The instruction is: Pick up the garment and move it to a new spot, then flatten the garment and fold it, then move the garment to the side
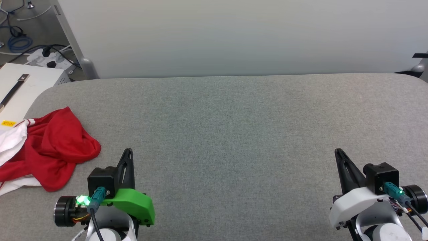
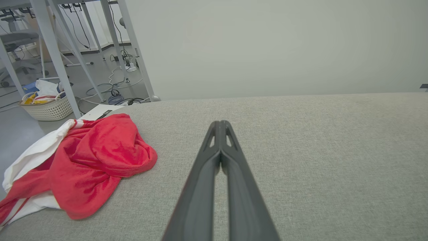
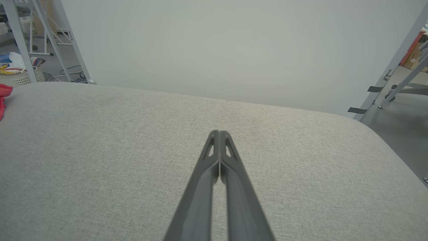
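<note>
- A wide table (image 1: 234, 127) with a grey woven-fabric top and rounded corners is the reference point for everything below.
- The garment (image 1: 50, 147), a red soft-fabric jersey with white sleeves and red-white striped trim, lies crumpled in a heap at the table's left edge, toward the near side. Its white part spills over that edge.
- The left wrist view shows the same heap (image 2: 97, 167), and the right wrist view catches a red sliver of it (image 3: 2, 97).
- The left gripper (image 1: 128, 152), two long dark fingers on a green housing, sits over the table's near left part. It is just beside the heap and not touching it.
- Its fingers are pressed together with nothing between them (image 2: 220, 123).
- The right gripper (image 1: 337, 152), dark fingers on a white housing, sits over the table's near right part, well apart from the garment. Its fingers are also pressed together and empty (image 3: 219, 132).
- A plain pale wall panel (image 1: 234, 33) stands behind the table's far edge.
- A white lattice plastic basket (image 2: 48, 108) stands on the floor beyond the table's far left corner.
</note>
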Controlling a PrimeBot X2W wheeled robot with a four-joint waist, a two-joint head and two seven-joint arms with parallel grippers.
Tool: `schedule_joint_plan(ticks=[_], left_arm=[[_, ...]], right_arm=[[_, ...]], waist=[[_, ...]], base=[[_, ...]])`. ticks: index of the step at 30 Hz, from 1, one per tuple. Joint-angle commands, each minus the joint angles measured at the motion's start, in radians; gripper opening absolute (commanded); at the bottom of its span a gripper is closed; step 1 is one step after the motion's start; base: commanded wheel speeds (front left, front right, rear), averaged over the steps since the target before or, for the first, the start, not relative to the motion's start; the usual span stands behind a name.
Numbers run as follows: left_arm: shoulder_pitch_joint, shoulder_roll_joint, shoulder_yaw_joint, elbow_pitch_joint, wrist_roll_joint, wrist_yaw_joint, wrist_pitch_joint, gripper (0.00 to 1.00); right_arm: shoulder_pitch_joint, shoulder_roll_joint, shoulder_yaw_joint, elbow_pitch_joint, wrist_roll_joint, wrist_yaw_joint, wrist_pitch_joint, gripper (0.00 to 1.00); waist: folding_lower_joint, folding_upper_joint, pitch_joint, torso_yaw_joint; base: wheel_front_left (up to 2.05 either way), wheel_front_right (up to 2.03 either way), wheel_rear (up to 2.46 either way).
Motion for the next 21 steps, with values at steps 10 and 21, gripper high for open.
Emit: schedule_joint_plan(ticks=[10,21], left_arm=[[0.011,0.008,0.001,-0.002,0.009,0.004,-0.001,0.0],[0.011,0.008,0.001,-0.002,0.009,0.004,-0.001,0.0]], right_arm=[[0.007,-0.004,-0.002,-0.005,-0.009,0.007,0.003,0.0],[0.007,-0.004,-0.002,-0.005,-0.009,0.007,0.003,0.0]], waist=[[0.0,0.0,0.0,0.0],[0.0,0.0,0.0,0.0]], base=[[0.0,0.0,0.0],[0.0,0.0,0.0]])
